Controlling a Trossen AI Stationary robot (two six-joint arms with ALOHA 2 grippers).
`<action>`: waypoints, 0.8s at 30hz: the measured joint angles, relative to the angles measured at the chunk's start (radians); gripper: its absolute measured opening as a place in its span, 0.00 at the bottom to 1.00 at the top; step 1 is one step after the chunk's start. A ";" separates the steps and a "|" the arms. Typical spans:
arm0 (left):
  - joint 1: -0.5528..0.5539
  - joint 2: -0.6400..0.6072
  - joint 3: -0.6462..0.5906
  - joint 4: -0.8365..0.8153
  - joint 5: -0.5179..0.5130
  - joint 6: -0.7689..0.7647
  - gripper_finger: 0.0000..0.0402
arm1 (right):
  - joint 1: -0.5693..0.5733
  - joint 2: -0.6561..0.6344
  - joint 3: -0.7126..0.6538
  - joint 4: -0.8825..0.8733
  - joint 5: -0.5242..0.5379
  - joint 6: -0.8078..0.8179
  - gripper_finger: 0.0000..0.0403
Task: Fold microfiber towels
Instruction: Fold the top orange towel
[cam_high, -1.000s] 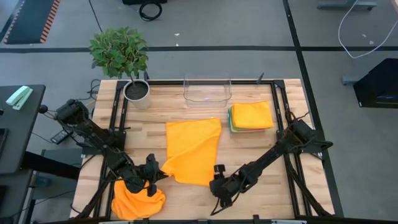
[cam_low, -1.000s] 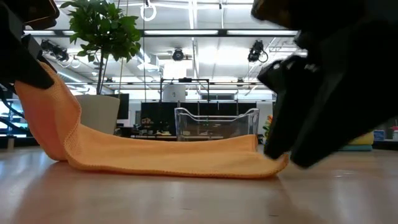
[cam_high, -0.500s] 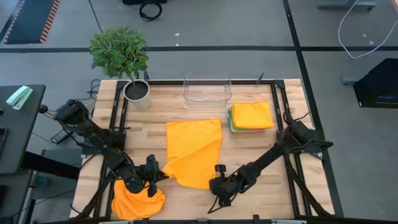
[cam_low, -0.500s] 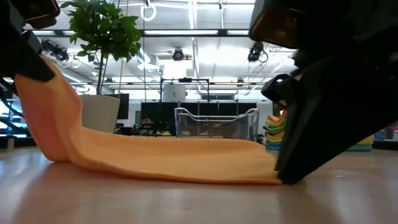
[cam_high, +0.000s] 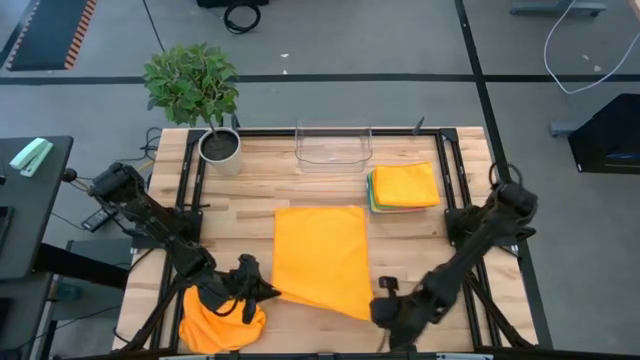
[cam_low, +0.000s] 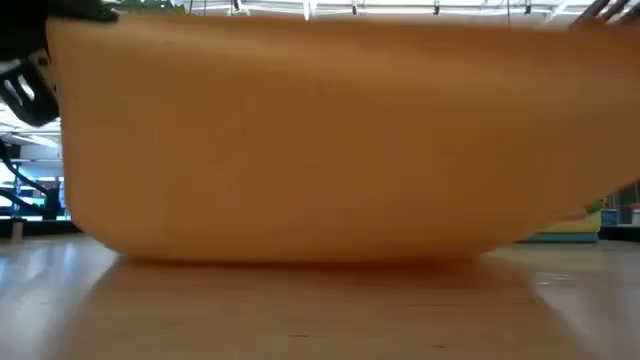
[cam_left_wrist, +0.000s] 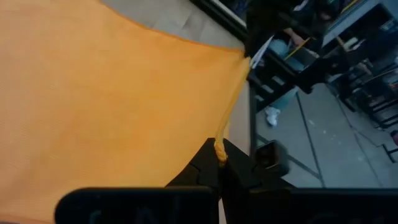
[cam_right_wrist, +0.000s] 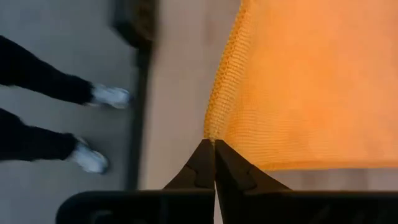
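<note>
Both grippers are pinching the near corners of the orange towel (cam_high: 322, 255) spread mid-table, the left gripper (cam_high: 262, 291) and right gripper (cam_high: 381, 303) each clamped on its hem; they should be carrying that edge level, together, toward the far edge.

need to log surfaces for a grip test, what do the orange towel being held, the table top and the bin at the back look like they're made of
Orange towel: soft knitted or looped cloth, matte; the right wrist view shows a fine nubby weave and a stitched edge.
Table top: pale wood in jointed strips, probably butcher block, slightly glossy in the low view.
Bin: clear, likely plastic; the wood shows through it.
</note>
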 joint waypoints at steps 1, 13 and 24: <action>-0.005 0.020 0.025 0.001 0.000 -0.006 0.02 | 0.022 -0.020 0.000 0.002 0.013 0.023 0.01; -0.028 0.248 0.351 -0.264 -0.145 0.019 0.01 | -0.010 -0.130 0.001 -0.216 0.153 0.340 0.00; 0.173 0.231 0.370 -0.731 -0.161 -0.016 0.01 | -0.331 -0.124 -0.013 -0.433 0.151 0.212 0.00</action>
